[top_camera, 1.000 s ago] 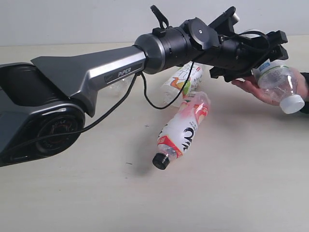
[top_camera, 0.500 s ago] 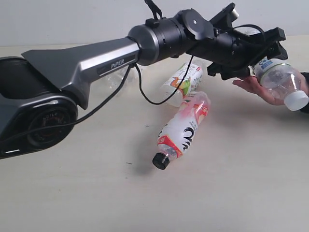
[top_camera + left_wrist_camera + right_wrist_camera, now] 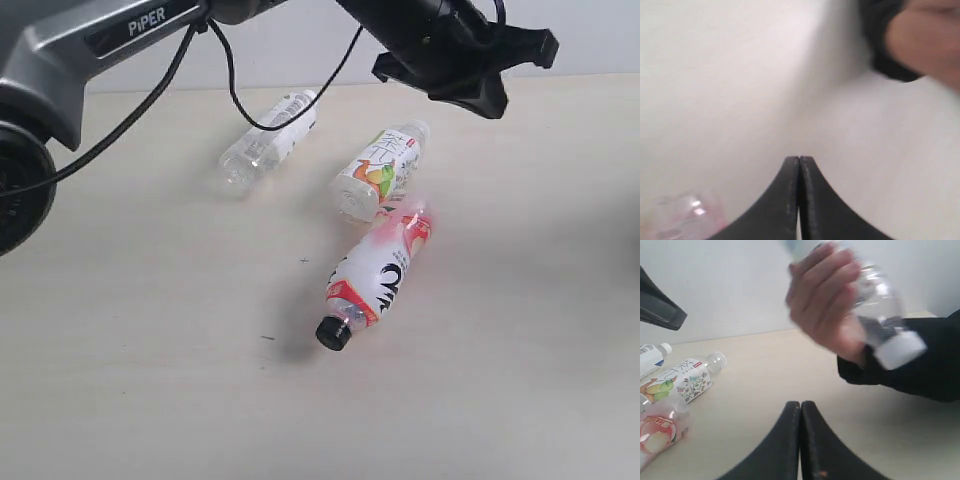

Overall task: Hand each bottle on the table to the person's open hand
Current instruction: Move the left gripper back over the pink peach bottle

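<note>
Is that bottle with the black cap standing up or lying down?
Lying down. The black-capped bottle rests on its side, its full length flat on the table, not on its base.

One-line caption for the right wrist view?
Hand holds a clear bottle above the table; three bottles lie nearby; right gripper shut.

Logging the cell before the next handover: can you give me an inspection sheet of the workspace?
Surface: beige table, a few tiny dark specks.
Job's things: three bottles lie on it: small clear bottle, fruit-label bottle, black-capped red-white bottle. A fourth, the white-capped bottle, is in the person's hand.
Clutter: nothing seen.
Grippers: left gripper shut, empty; right gripper shut, empty.
Cables: black cable hangs in a loop from the arm.
Surroundings: pale wall behind the table.
</note>
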Controlling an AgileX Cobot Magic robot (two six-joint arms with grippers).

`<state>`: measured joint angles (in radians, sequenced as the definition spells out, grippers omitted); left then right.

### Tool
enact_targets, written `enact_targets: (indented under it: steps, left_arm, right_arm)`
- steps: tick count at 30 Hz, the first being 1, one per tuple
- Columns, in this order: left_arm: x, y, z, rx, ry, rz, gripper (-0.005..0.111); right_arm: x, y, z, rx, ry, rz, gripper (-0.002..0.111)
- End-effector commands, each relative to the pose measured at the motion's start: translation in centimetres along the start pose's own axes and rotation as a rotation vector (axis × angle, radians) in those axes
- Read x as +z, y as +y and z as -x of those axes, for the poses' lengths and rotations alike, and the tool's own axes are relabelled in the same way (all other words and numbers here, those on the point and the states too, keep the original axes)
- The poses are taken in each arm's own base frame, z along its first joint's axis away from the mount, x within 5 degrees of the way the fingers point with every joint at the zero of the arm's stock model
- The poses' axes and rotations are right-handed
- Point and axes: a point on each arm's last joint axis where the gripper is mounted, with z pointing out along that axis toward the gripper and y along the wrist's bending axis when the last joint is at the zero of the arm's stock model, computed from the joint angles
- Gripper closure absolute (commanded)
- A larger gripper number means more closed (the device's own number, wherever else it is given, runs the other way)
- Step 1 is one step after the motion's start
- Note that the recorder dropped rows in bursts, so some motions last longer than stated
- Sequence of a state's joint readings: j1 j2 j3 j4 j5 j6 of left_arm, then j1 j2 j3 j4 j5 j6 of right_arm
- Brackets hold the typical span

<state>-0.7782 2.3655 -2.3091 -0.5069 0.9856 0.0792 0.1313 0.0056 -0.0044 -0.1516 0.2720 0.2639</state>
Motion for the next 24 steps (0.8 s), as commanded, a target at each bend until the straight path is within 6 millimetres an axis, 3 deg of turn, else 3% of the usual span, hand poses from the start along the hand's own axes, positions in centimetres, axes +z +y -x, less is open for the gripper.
enact_targets:
  steps: [1, 3, 5, 11, 18, 24]
  left_arm:
    - [-2.2, -1.2, -0.7, 0.141, 0.068, 0.388, 0.107]
    - [-2.7, -2.5, -1.6, 0.225, 0.102, 0.573, 0.107]
    - [-2.9, -3.7, -2.3, 0.285, 0.125, 0.641, 0.107]
    - [-3.9, -7.0, -3.1, 0.347, 0.125, 0.636, 0.107]
    - [-6.0, -7.6, -3.7, 0.315, 0.118, 0.624, 0.107]
    - [-6.2, -6.6, -6.0, 0.308, 0.177, 0.63, 0.107]
  right_arm:
    - [0.0, 0.0, 0.0, -0.004, -0.009, 0.003, 0.108]
    - [0.0, 0.0, 0.0, -0.004, -0.009, 0.003, 0.108]
    - [0.0, 0.0, 0.0, -0.004, -0.009, 0.003, 0.108]
    - [0.0, 0.0, 0.0, -0.004, -0.009, 0.003, 0.108]
    - [0.0, 0.0, 0.0, -0.004, -0.009, 0.003, 0.108]
    - [0.0, 0.0, 0.0, -0.004, -0.009, 0.003, 0.108]
